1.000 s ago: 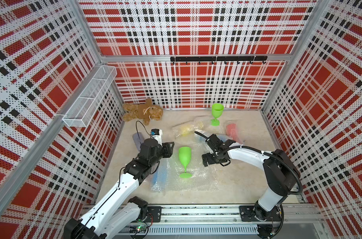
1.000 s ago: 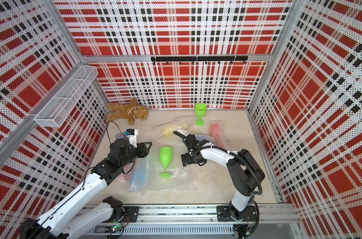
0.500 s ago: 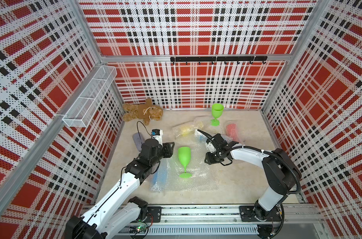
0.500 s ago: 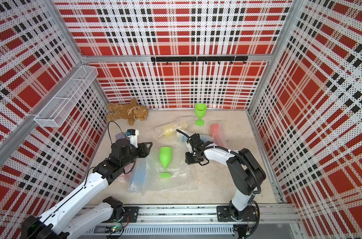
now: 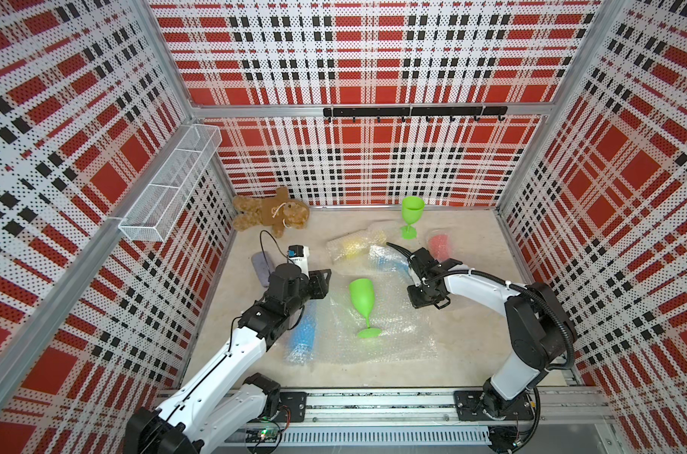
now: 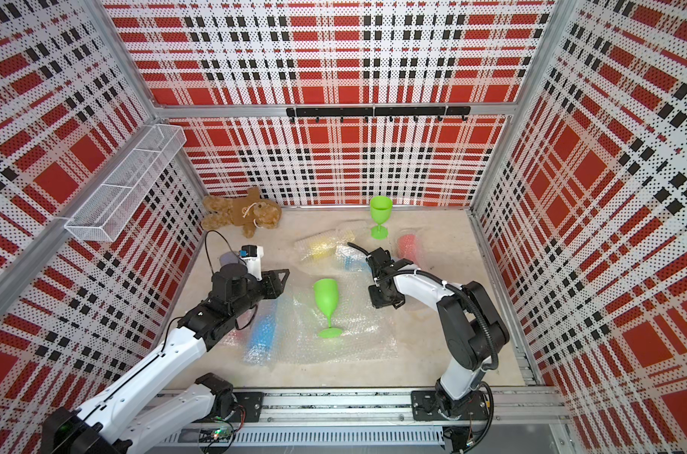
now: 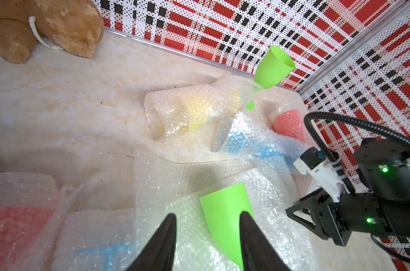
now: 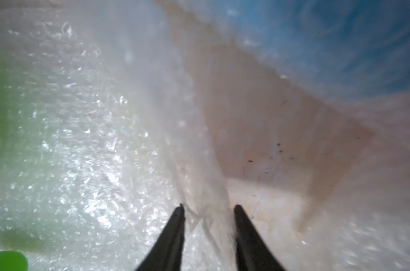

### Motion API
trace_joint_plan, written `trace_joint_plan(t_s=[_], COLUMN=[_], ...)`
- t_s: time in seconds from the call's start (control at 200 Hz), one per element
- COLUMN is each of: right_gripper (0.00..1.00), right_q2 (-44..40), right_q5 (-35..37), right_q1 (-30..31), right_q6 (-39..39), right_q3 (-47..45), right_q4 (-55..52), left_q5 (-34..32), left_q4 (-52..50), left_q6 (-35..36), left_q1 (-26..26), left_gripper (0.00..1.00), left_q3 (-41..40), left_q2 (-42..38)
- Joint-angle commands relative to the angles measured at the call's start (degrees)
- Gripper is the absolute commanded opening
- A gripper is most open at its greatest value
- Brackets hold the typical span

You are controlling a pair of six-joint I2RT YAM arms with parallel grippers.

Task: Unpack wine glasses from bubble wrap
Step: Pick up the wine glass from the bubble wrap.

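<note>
Parted and holding nothing, the left gripper (image 7: 207, 214) hangs over the left edge of an opened sheet of bubble wrap (image 5: 396, 334); in the left wrist view its jaws frame the bowl of a bare green goblet (image 5: 362, 296). That goblet rests on the sheet in the middle of the table (image 5: 471, 353), foot toward the near side; it lies on its side. At the sheet's right edge the right gripper (image 8: 208, 206) is down low, jaws apart, astride a raised fold of the wrap.

A second green goblet (image 5: 411, 210) stands upright and unwrapped by the far wall; just left of it lies a yellow bundle (image 5: 353, 247), wrapped; a blue bundle (image 5: 389, 261) lies between that and the right gripper; a red bundle (image 5: 439, 244) sits far right. Another blue roll (image 5: 304, 334) lies near left, beside the left arm; a red roll (image 7: 14, 225) lies just beside it. A teddy bear (image 5: 271, 212) fills the far left corner; a grey case (image 5: 261, 267) lies left of the left gripper.
</note>
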Motion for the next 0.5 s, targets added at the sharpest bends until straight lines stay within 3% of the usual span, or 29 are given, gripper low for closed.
trace_joint_plan(t_s=[0.0, 0.125, 0.336, 0.496], right_gripper=[0.64, 0.80, 0.88, 0.96], right_q2=[-2.8, -0.4, 11.8, 22.1], right_q5=[4.4, 6.6, -11.9, -15.7], right_q1=[1.7, 6.6, 11.0, 12.6], right_q6=[-2.7, -3.5, -2.9, -3.7], right_q3=[7.4, 19.6, 35.3, 45.1], right_q4=[-6.8, -13.9, -17.8, -23.0], left_q5=[-0.8, -1.6, -0.8, -0.7], left_q4=[1.5, 1.3, 1.5, 1.4], left_q6=[1.1, 1.1, 1.1, 1.1], left_q1=[0.3, 0.5, 0.9, 1.0], left_gripper=[0.47, 0.48, 0.48, 0.47], left_q3=[-0.9, -0.9, -0.9, -0.9], left_q2=[-1.2, -2.2, -3.3, -4.4])
